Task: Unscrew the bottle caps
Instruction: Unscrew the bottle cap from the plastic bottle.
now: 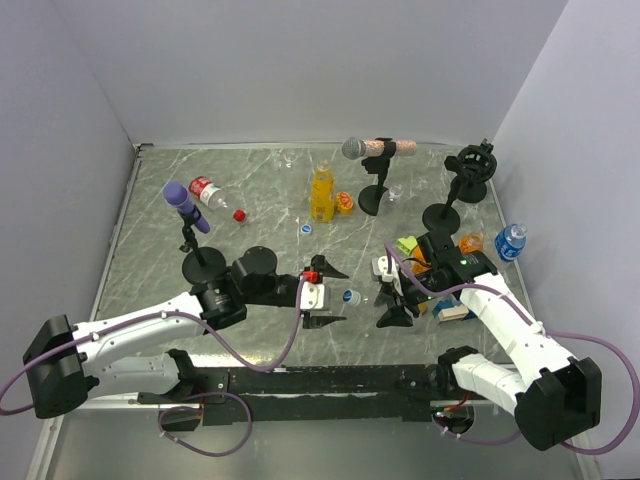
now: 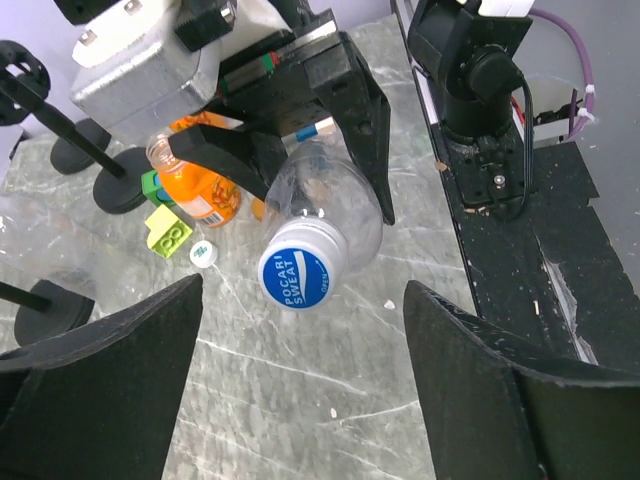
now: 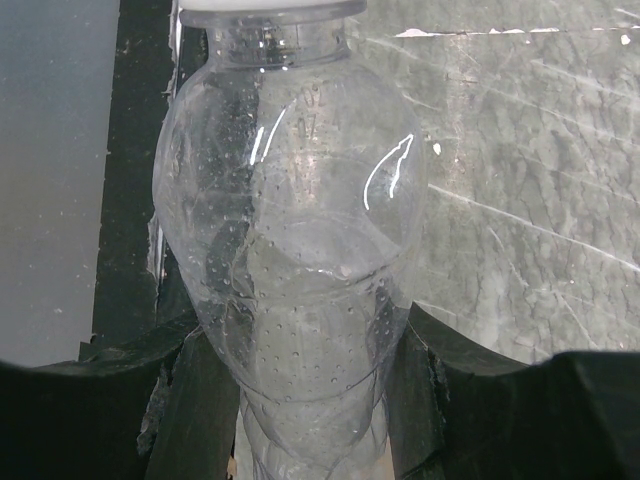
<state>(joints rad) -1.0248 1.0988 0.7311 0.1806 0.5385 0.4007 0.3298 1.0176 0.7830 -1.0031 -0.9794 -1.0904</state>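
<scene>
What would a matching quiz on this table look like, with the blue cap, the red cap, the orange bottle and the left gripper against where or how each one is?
1 blue cap
2 red cap
3 orange bottle
4 left gripper

A standing upright on the table
B open, holding nothing
C on a bottle lying on the table
D on the bottle held by the right gripper

Pairs: 1-D, 2-C, 3-A, 4-B

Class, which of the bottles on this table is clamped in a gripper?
The clear bottle with the blue cap, held by the right gripper. The juice bottle, red-labelled bottle and small blue-labelled bottle sit on the table, untouched.
</scene>
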